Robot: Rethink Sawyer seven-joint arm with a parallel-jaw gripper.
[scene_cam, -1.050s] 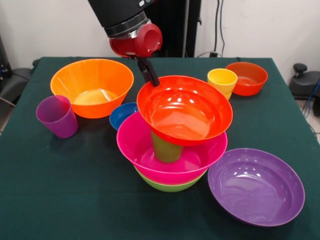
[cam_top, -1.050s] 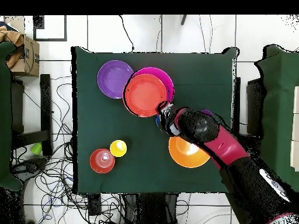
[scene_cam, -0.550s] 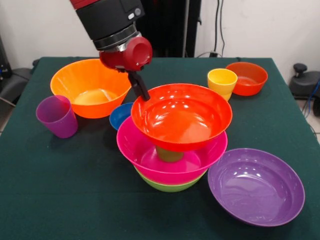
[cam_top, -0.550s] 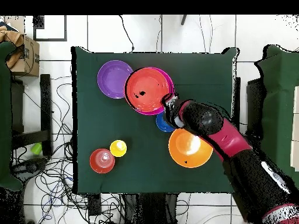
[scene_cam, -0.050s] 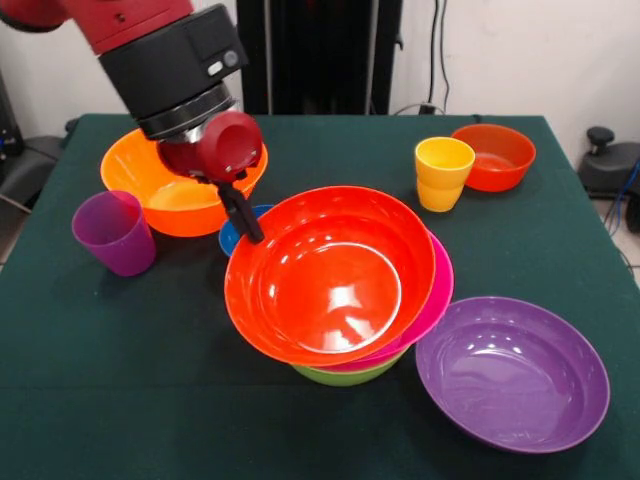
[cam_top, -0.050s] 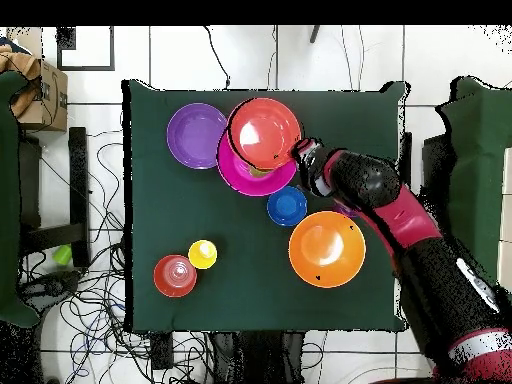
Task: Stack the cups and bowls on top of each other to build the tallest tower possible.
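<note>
A large red-orange bowl (scene_cam, -0.050s: 335, 275) sat tilted toward the lower left of the front view, its rim leaning over the pink bowl (scene_cam, -0.050s: 435, 290) and lime green bowl (scene_cam, -0.050s: 345, 375) beneath, seemingly because it was being pulled or tipped off the tower. The gripper (scene_cam, -0.050s: 243, 215) met the bowl's upper-left rim; whether the jaws pinched that rim could not be told. A yellow cup (scene_cam, -0.050s: 443, 172) stood upper right on the table (scene_cam, -0.050s: 120, 380)

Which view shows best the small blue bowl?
The overhead view: the blue bowl lies fully open between the pink bowl and the orange bowl. In the front view only a sliver shows, behind the end effector.
</note>
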